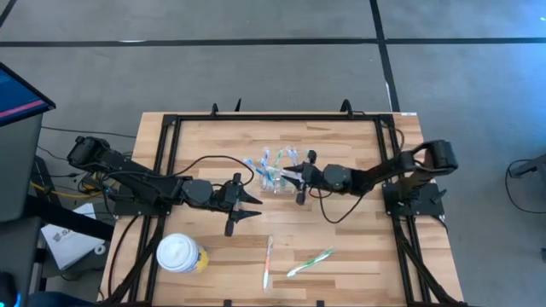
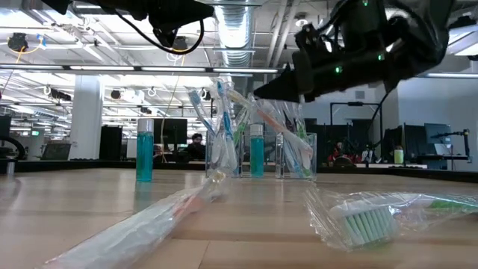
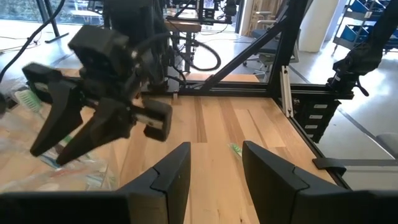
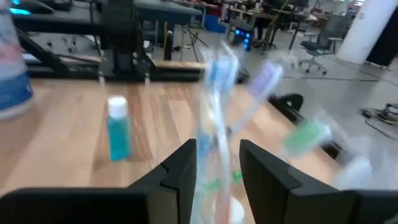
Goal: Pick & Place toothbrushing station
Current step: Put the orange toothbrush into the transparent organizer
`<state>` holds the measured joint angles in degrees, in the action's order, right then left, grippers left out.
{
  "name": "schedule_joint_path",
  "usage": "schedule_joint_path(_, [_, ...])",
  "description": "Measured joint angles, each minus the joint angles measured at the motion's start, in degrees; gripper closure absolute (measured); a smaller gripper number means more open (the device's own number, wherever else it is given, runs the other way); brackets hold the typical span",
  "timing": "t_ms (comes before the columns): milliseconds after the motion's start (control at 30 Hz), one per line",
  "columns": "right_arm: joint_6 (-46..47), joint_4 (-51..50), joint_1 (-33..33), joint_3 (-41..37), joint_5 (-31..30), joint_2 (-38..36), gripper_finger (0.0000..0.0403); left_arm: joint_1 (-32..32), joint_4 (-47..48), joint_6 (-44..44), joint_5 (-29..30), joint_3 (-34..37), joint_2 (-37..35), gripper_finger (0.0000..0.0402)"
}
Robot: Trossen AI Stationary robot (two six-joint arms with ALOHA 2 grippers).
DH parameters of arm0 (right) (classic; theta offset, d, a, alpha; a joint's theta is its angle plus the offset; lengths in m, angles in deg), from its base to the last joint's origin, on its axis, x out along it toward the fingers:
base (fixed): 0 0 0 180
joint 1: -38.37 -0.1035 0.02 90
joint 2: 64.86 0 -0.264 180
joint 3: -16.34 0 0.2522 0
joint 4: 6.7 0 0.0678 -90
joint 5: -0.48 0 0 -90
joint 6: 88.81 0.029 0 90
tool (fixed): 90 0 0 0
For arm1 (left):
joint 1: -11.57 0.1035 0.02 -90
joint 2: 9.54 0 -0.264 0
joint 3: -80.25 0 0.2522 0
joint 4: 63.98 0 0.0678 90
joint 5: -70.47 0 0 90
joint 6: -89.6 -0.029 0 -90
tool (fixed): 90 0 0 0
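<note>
Right gripper (image 1: 287, 177) open beside toothbrushing station (image 1: 273, 176)

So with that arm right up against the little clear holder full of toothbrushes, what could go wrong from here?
The right gripper sits right at the clear toothbrushing station, open, with wrapped toothbrushes leaning between its fingers; closing might pinch wrappers rather than the holder. The brushes stand tall and tilted, so a nudge could tip it or spill them. The left gripper hovers close by, open, so the arms might bump.
</note>
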<state>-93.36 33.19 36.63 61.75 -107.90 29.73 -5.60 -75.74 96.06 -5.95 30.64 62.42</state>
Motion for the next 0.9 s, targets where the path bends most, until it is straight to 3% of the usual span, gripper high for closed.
schedule_joint_path(367, [-0.89,-23.55,-0.75,10.74,-2.84,-0.51,0.029,0.0,-0.26,-0.11,0.04,0.0,-0.02,0.0264])
schedule_joint_path(500, [-1.65,-27.0,-0.8,12.79,-5.66,-0.87,0.029,0.0,-0.23,-0.07,0.04,0.0,0.0,0.0264])
schedule_joint_path(900, [-2.52,-29.92,-0.34,14.07,-5.76,-0.8,0.029,0.0,-0.23,-0.03,0.04,0.0,0.0,0.0264])
